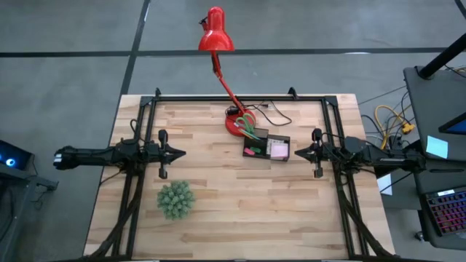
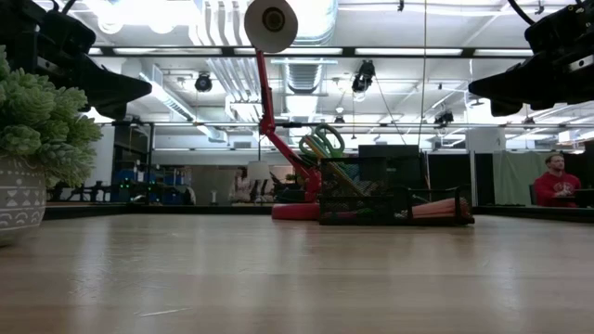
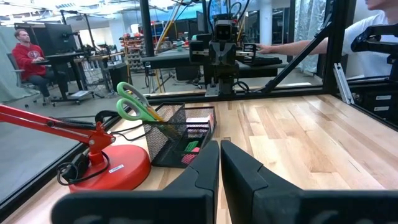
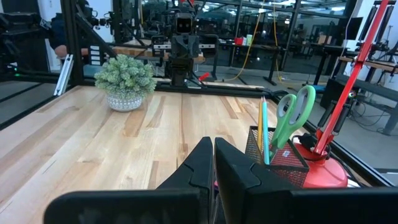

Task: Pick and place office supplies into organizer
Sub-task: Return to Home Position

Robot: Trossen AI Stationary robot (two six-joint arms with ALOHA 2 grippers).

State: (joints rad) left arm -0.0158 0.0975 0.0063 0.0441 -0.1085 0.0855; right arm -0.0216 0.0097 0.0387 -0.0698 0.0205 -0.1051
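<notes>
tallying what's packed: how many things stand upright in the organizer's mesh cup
3: the green-handled scissors, a wooden pencil and a teal pen beside it, all in the organizer cup. Shorter items may be hidden.

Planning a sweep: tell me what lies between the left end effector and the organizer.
Nothing. The high view shows only bare table from the left end effector to the organizer; the lamp base stands just off that line.

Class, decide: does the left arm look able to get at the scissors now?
Probably yes. Bare table lies between the left gripper and the organizer, and the scissors stand handles-up above its rim; the lamp base beside them crowds the approach. The right gripper waits past it.
</notes>
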